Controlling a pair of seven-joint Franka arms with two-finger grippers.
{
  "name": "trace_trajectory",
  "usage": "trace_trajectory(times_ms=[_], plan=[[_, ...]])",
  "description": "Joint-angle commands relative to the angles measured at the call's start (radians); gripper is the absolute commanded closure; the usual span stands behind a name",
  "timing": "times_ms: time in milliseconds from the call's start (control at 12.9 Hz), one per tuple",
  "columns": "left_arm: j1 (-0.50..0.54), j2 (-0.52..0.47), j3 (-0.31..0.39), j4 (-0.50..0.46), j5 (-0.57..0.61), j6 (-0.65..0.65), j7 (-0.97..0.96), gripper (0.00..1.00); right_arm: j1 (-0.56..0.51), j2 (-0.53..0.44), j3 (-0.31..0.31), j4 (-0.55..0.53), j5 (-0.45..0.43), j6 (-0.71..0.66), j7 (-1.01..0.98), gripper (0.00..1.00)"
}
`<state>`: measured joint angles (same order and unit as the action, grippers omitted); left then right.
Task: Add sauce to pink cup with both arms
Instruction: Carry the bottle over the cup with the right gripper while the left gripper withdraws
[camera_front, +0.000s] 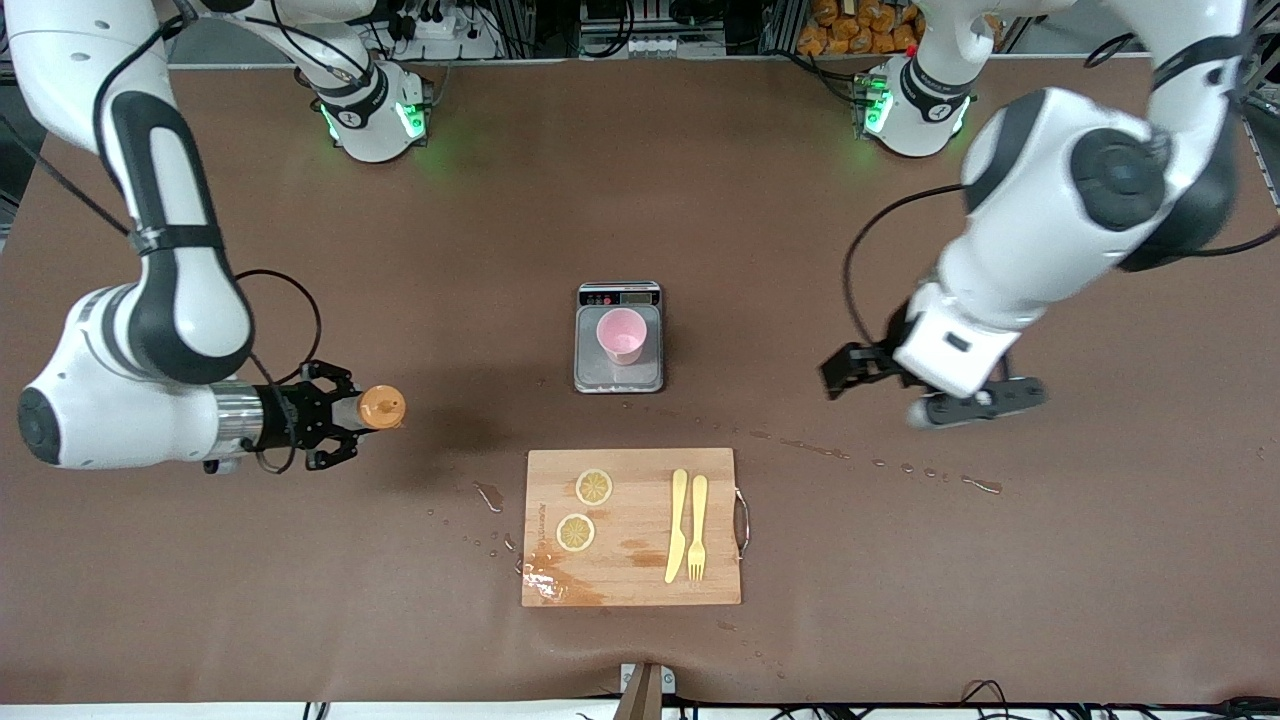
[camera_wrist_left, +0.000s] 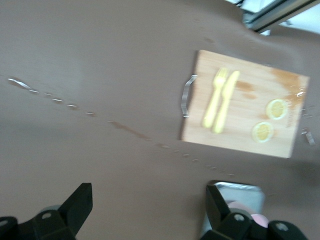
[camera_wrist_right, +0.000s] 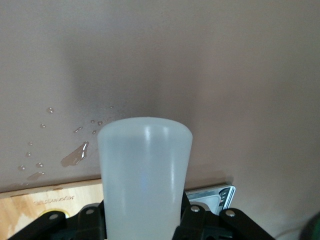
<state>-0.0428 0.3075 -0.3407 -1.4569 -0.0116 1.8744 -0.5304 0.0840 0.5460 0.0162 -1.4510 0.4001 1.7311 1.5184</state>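
**Mia:** Where is the sauce?

**Ben:** The small see-through whitish squeeze bottle with the orange cap (camera_front: 372, 407) is up in the air. The right gripper (camera_front: 335, 425) is clamped on it. The bottle lies on its side, over the brown table (camera_front: 700, 200) toward the right arm's end. Its orange cap points toward the middle of the table.

**Mia:** What does the right wrist camera see?

**Ben:** The bottle's pale body (camera_wrist_right: 145, 175) sits right between the black fingers (camera_wrist_right: 200, 220).

**Mia:** And the cup?

**Ben:** The small pale pink cup (camera_front: 621, 335) stands upright on the flat grey kitchen scale (camera_front: 592, 375). The scale is in the middle of the table. The cup and the bottle are well apart.

**Mia:** What about the other arm?

**Ben:** The left gripper (camera_front: 900, 385) hangs over the table toward the left arm's end. Its fingers are wide apart and hold nothing. In the left wrist camera you can see both black fingers (camera_wrist_left: 75, 207) with a big gap.

**Mia:** What else is on the table?

**Ben:** A light wooden cutting board with a metal handle (camera_front: 640, 580) lies nearer to the front edge than the scale. Two round lemon slices (camera_front: 594, 487) lie on it. A yellow knife (camera_front: 678, 525) and a yellow fork (camera_front: 697, 527) lie side by side on it too. Small wet drops (camera_front: 900, 465) are spilled on the table near the board.
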Motion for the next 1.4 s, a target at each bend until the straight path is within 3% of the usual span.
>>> trace_trajectory(times_ms=[0, 155, 466, 776, 1086, 1319], plan=[[0.099, -0.063, -0.009, -0.039, 0.013, -0.041, 0.124, 0.00, 0.083, -0.052, -0.007, -0.022, -0.079, 0.001, 0.129, 0.64], [0.130, -0.114, -0.006, -0.034, 0.024, -0.101, 0.199, 0.00, 0.164, -0.052, -0.005, -0.022, -0.180, 0.002, 0.231, 0.64], [0.193, -0.158, 0.005, -0.017, 0.035, -0.150, 0.260, 0.00, 0.276, -0.046, -0.005, -0.025, -0.267, 0.004, 0.409, 0.65], [0.040, -0.223, 0.178, -0.031, 0.041, -0.319, 0.349, 0.00, 0.370, -0.046, -0.005, -0.025, -0.361, -0.057, 0.548, 0.65], [-0.005, -0.254, 0.213, -0.039, 0.039, -0.365, 0.427, 0.00, 0.469, -0.034, -0.005, -0.022, -0.510, -0.119, 0.669, 0.65], [-0.106, -0.252, 0.325, -0.036, 0.048, -0.388, 0.429, 0.00, 0.522, -0.029, -0.005, -0.020, -0.561, -0.206, 0.701, 0.65]])
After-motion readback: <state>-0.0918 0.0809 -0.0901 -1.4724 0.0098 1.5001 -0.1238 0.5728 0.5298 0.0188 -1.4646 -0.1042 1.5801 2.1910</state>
